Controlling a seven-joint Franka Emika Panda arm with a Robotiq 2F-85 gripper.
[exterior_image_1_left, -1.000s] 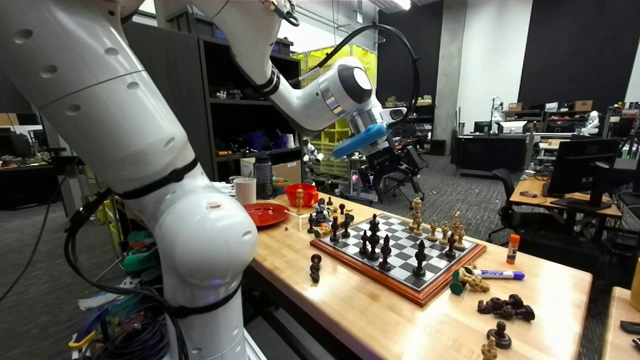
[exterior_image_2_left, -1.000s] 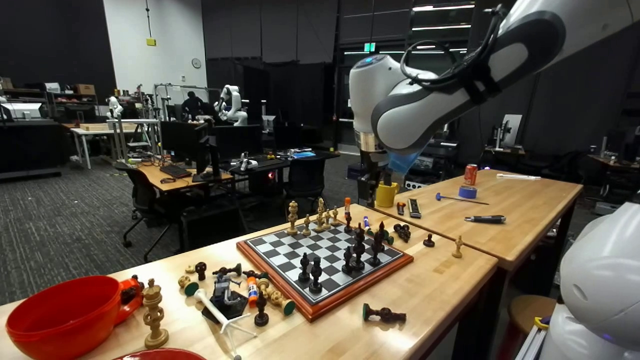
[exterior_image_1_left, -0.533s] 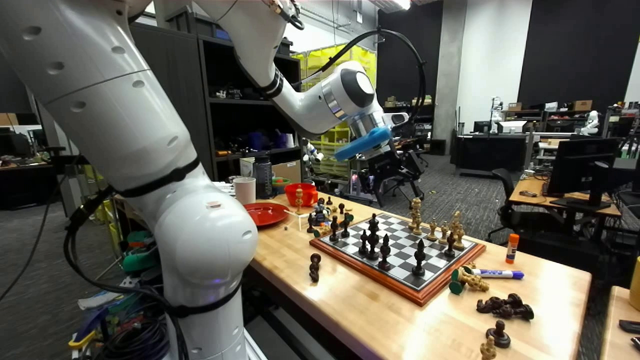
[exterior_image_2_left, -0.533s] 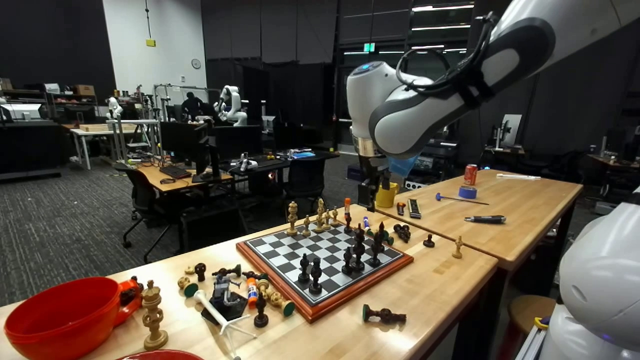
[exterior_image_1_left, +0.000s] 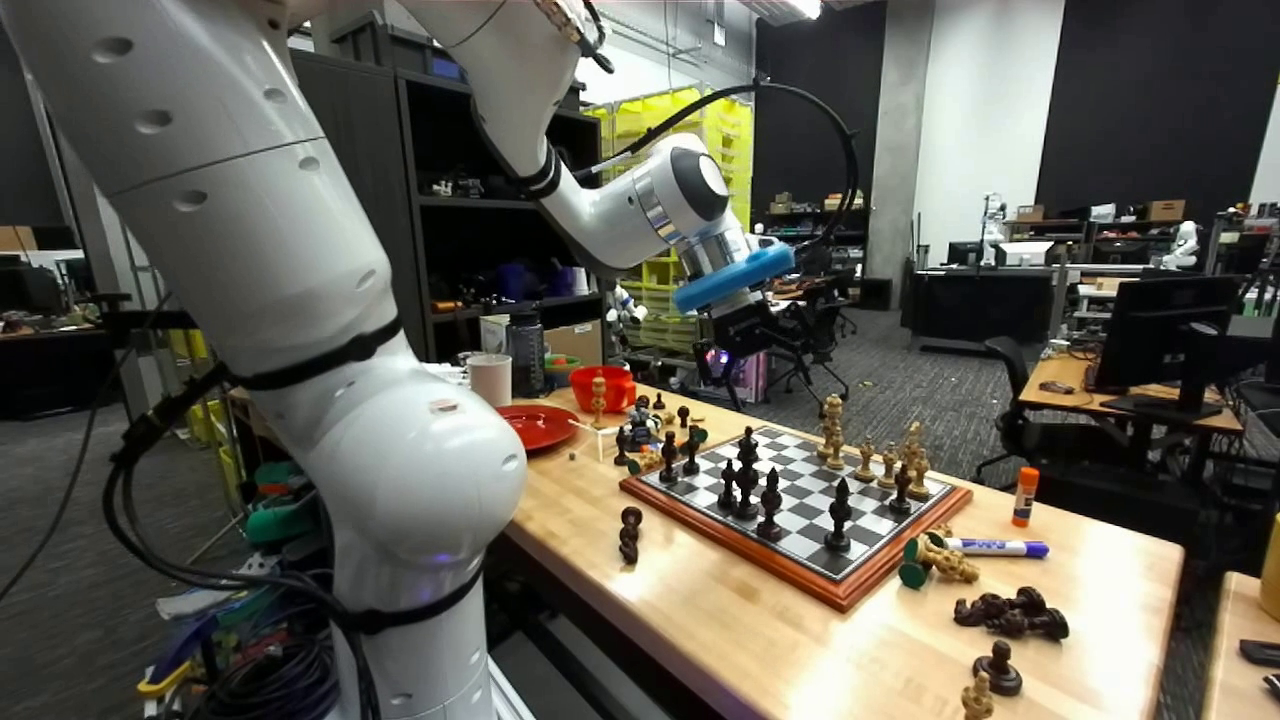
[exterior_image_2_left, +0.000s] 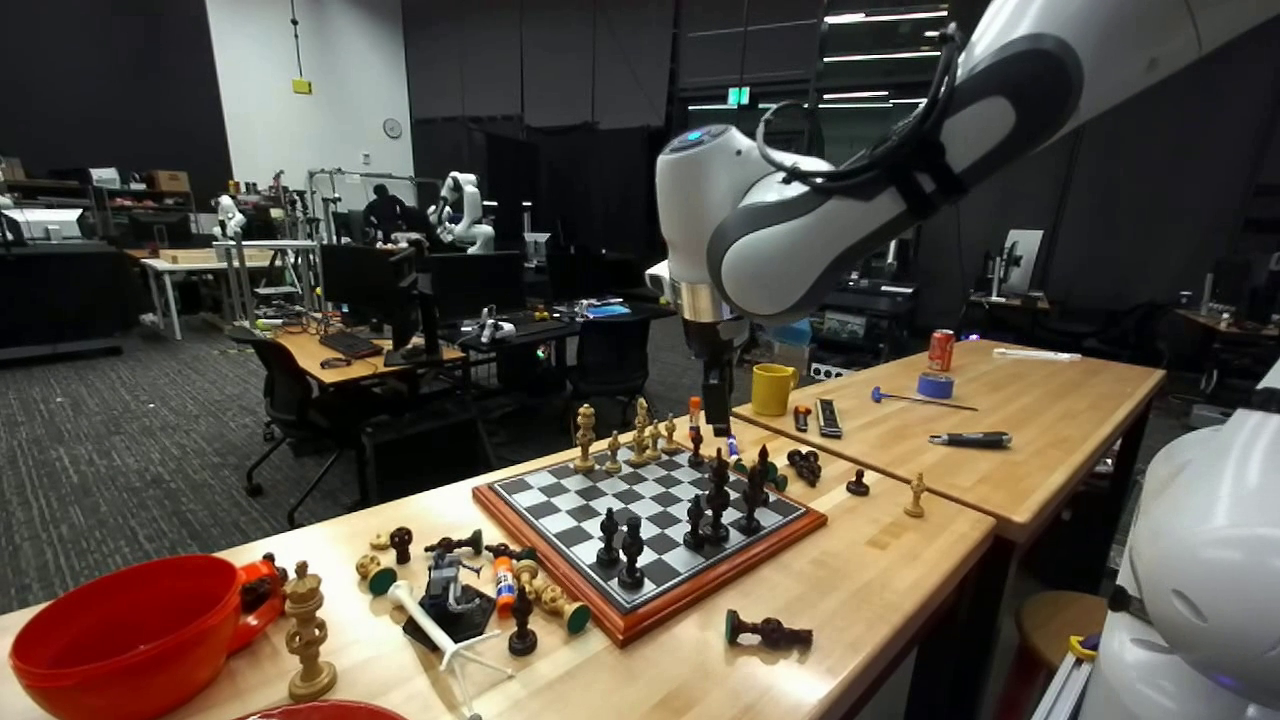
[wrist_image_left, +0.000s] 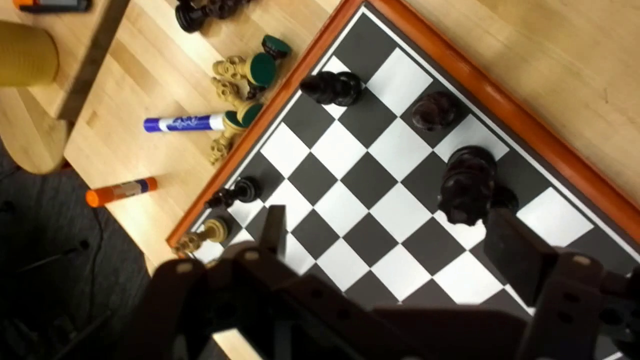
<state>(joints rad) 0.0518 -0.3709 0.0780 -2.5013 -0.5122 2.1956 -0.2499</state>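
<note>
Robotics lab with other robot arms (exterior_image_2_left: 475, 230)

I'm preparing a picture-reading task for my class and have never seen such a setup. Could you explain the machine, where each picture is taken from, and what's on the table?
The machine is a white, jointed robot arm ending in a dark grasping tool with two fingers.

Two cameras stand outside the robot, viewing the scene from different places. A third rides on the wrist, so the fingers show along the bottom of its picture.

On the wooden table lies a chessboard. Dark pieces and pale pieces stand on it; fallen pieces lie beside it, as do a marker and an upright glue stick. Elsewhere are a red plate and red bowl.

The tool hangs higher than the chessboard, fingers apart, holding nothing.
</note>
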